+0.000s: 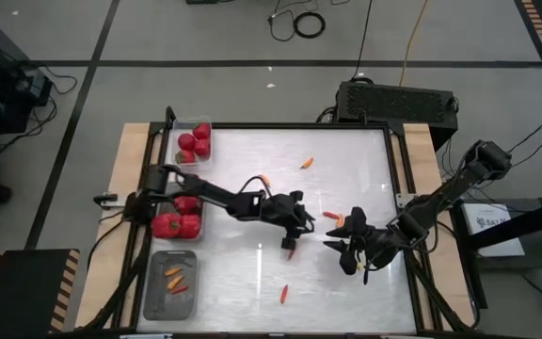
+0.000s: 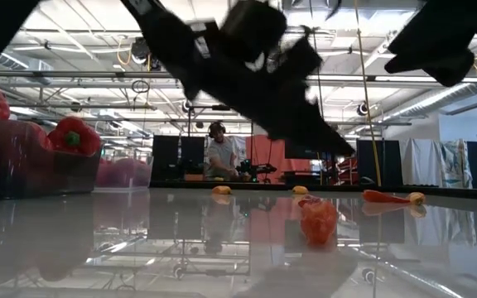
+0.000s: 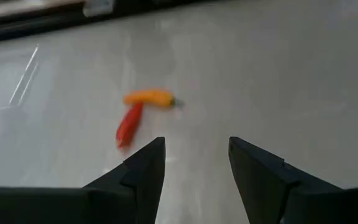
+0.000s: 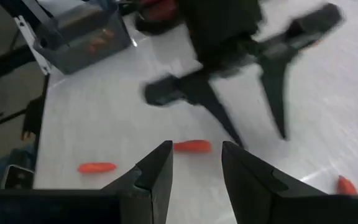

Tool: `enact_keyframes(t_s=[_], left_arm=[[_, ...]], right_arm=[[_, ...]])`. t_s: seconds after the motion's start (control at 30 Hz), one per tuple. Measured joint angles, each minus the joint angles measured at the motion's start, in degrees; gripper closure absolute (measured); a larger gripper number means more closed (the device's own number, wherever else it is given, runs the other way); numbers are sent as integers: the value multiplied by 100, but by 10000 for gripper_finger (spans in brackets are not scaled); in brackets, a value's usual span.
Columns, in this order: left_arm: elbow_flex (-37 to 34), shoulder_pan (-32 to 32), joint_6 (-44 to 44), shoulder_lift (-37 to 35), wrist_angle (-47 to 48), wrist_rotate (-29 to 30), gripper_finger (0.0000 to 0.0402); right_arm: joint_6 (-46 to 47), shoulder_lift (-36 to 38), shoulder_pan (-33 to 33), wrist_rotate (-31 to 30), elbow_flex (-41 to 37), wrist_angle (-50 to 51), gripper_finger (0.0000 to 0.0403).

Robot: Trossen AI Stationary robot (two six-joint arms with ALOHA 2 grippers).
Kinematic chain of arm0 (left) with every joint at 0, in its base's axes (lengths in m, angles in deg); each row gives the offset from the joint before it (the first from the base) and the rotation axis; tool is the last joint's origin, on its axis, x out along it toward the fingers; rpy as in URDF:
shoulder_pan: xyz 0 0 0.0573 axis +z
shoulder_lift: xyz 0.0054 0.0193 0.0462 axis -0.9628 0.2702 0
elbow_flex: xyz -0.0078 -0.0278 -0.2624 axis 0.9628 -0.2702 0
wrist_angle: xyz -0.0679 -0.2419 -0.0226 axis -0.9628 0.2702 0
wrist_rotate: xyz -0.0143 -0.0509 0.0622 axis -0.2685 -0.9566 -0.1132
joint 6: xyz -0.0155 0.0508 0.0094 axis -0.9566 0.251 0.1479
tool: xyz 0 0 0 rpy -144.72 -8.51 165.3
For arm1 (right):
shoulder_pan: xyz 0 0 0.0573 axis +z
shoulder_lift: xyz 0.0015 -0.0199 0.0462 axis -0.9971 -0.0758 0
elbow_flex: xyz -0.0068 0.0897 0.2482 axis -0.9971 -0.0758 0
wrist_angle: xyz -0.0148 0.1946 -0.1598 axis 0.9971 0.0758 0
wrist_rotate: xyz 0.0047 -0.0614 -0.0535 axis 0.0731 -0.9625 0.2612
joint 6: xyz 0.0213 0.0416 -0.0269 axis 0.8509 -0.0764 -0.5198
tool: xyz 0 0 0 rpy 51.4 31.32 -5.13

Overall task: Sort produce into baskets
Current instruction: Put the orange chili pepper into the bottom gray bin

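Red peppers (image 1: pixel 177 224) already fill one grey tray, tomatoes (image 1: pixel 195 141) the clear one, a few chilies sit in the near tray (image 1: pixel 155 301). I still count several chilies (image 1: pixel 284 294) loose on the tabletop (image 1: pixel 346 179). My left hand (image 1: pixel 291 247) hangs spread and empty mid-table; my right hand (image 1: pixel 344 252), also spread, hovers beside it.

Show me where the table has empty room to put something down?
Bare patches: the table's far middle, between the tomato tray and a lone chili, and the near right corner. Crowded: the middle, where left gripper and right gripper meet among chilies.
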Motion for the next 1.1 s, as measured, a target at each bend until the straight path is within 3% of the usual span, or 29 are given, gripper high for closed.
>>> enact_keyframes(t_s=[0.2,0.37,0.53,1.1], left_arm=[[164,285,612,760,-919,-109,217],[634,513,573,1223,-1034,-664,217],[1166,664,561,1598,-955,-698,217],[1294,932,-88,1713,-540,-766,217]], right_arm=[[308,1,156,-11,3,478,273],[541,0,174,-174,-2,804,273],[799,-1,172,-230,-7,898,273],[1394,-3,172,-199,-258,815,273]])
